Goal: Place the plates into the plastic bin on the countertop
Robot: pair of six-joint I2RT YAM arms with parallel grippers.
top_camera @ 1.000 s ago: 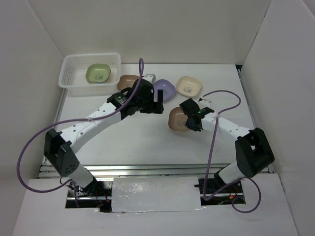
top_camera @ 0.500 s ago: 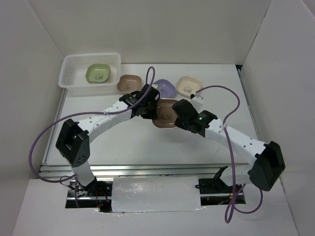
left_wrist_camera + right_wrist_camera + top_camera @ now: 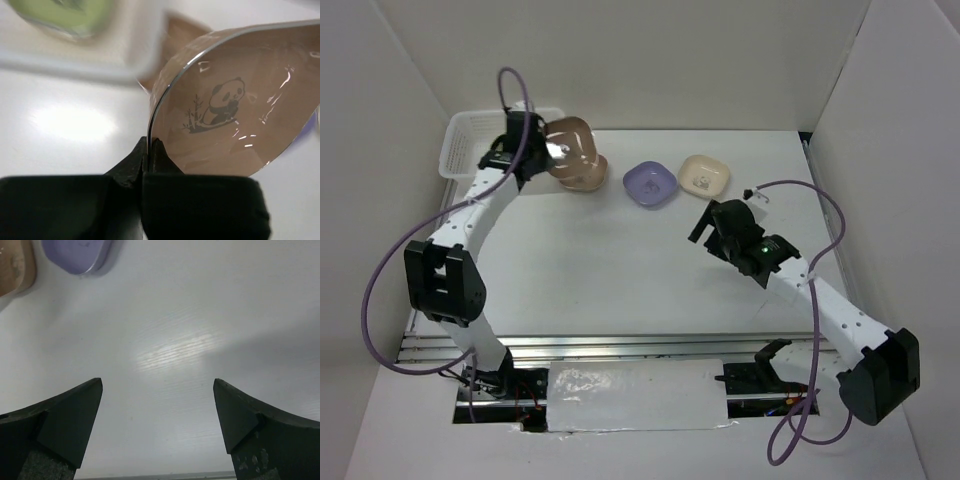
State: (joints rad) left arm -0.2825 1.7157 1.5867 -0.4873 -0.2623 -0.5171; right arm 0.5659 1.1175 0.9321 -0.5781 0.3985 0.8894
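One brown plate has gone from the middle of the worktop, where both arms met over it half a second ago, to the right end of the plastic bin; the left pincer is clamped on its rim, holding it raised and tilted above a second brown plate; the right pincer has drawn back, spread wide and empty; the handover looks done, leaving the drop beside the green plate; the purple plate and cream plate wait.

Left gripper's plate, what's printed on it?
The brown plate shows a panda with bamboo; left wrist view.
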